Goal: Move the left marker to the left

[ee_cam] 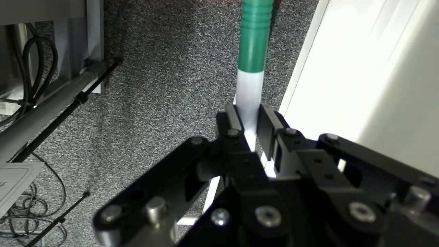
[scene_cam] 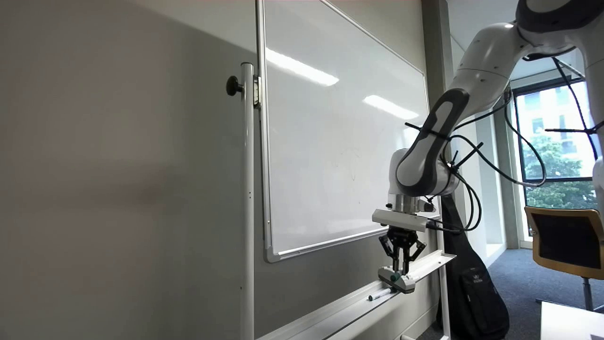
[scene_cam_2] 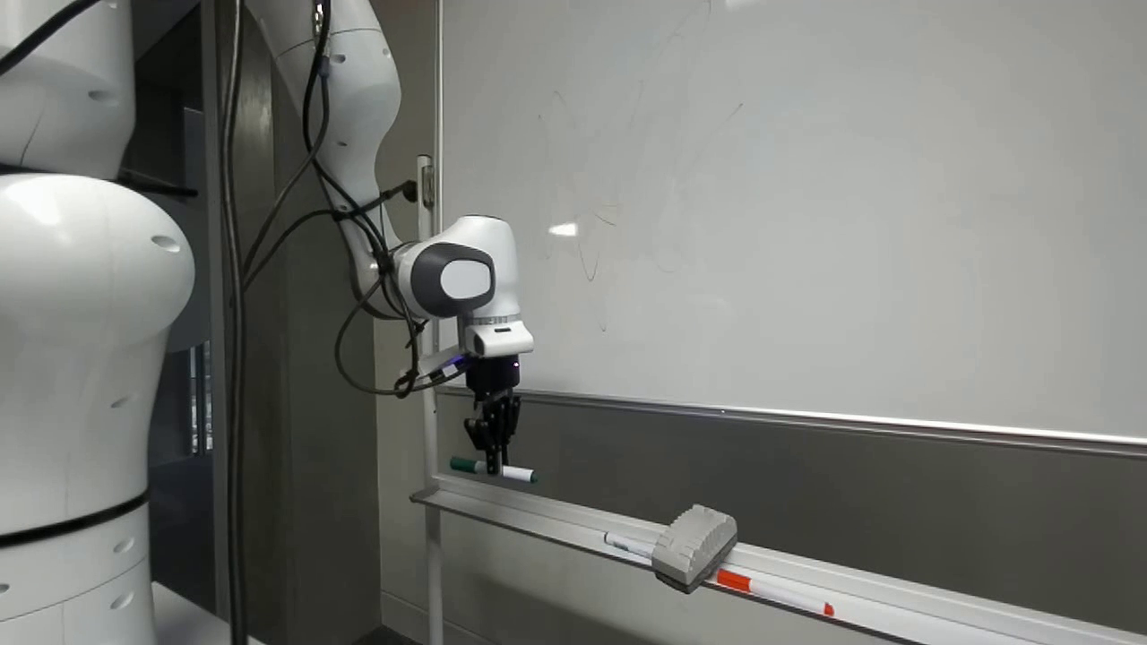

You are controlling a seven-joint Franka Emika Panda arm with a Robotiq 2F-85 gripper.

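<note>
A white marker with a green cap is held in the air above the left end of the ledge in an exterior view point(scene_cam_2: 520, 473). It lies nearly level, green cap to the left. In the wrist view the marker point(ee_cam: 253, 48) runs up from between the fingers, green cap at the top edge. My gripper point(scene_cam_2: 497, 466) is shut on the white body of this marker; its fingertips point(ee_cam: 249, 118) press on both sides. In an exterior view the gripper point(scene_cam: 401, 270) shows in front of the grey eraser point(scene_cam: 406, 284), with the marker's green end showing there.
The whiteboard ledge point(scene_cam_2: 529, 518) runs below the board point(scene_cam_2: 806, 224). On it lie a grey eraser point(scene_cam_2: 694, 546), a white marker point(scene_cam_2: 629, 545) left of it and a red-capped marker point(scene_cam_2: 780, 594) right of it. A post point(scene_cam_2: 430, 448) stands at the ledge's left end.
</note>
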